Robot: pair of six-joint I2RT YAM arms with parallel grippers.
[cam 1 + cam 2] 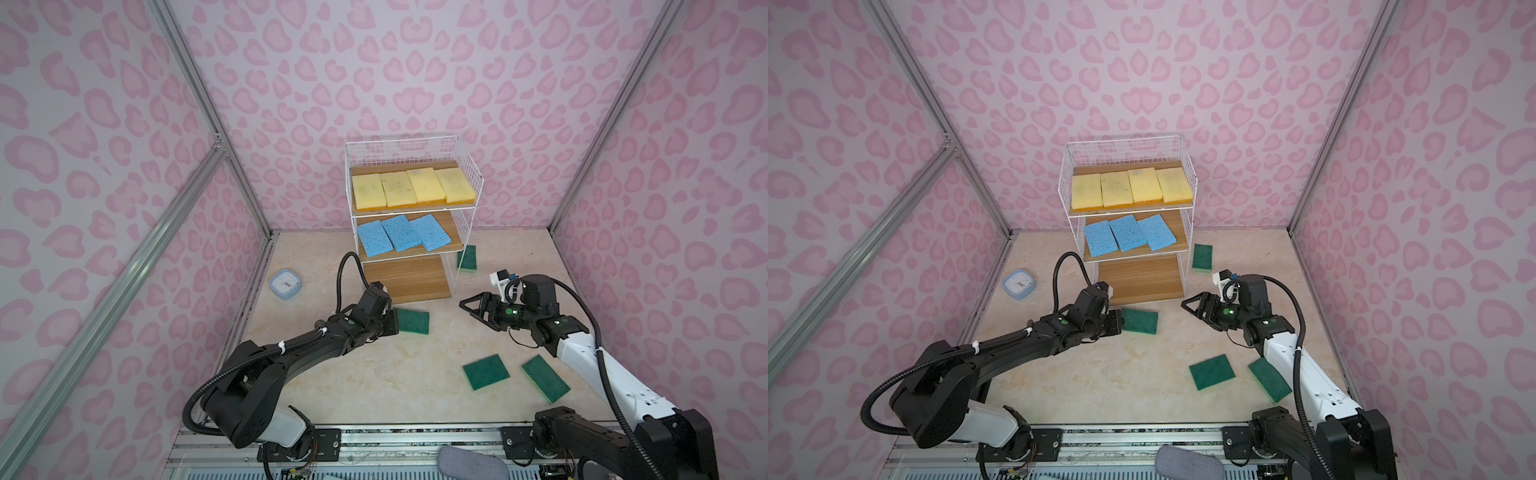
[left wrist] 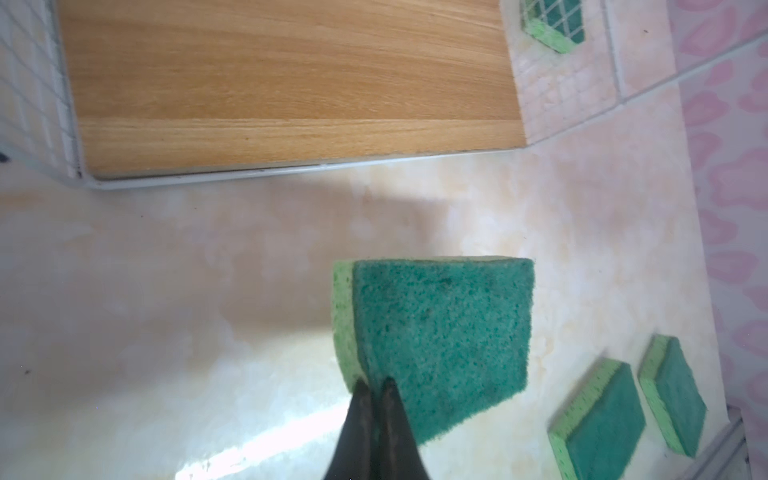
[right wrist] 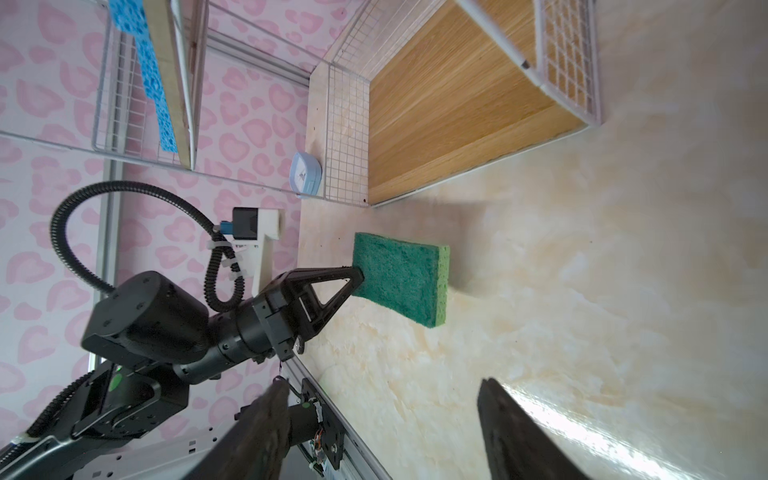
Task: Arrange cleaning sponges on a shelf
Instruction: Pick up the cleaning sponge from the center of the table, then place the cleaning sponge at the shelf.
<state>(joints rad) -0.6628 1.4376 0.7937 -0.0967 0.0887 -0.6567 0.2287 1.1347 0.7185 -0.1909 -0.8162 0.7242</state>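
Wrist and top views | left claw (image 2: 375,384) pinching green sponge (image 2: 440,332) | top views: clear

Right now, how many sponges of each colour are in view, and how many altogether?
yellow sponges: 4
blue sponges: 3
green sponges: 4, one pinched by the left gripper
total: 11

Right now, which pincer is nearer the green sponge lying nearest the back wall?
Right. The right pincer hangs open in front of that sponge, apart from it. The left pincer, shut on another green sponge, sits across the shelf front, farther off.
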